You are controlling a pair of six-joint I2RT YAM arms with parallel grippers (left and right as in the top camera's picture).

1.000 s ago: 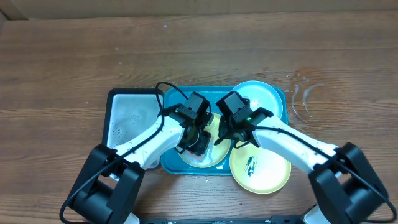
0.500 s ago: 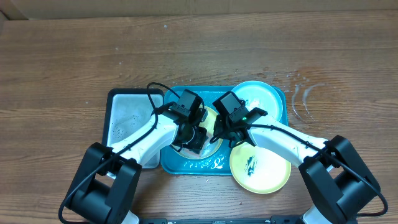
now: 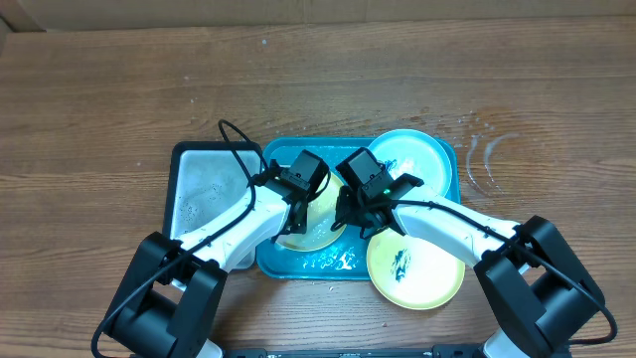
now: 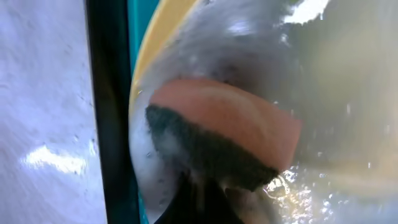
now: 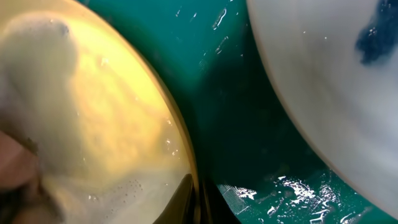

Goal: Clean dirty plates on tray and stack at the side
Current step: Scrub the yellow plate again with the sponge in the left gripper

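plate rim in right pincer; sponge in left pincer against it

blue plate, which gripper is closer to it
Right. The right gripper is just left of the blue plate, over the tray; the left gripper, holding a sponge, is farther left.

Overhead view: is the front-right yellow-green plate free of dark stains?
No, the yellow-green plate lying over the front-right corner of the tray shows a dark scribble near its centre.
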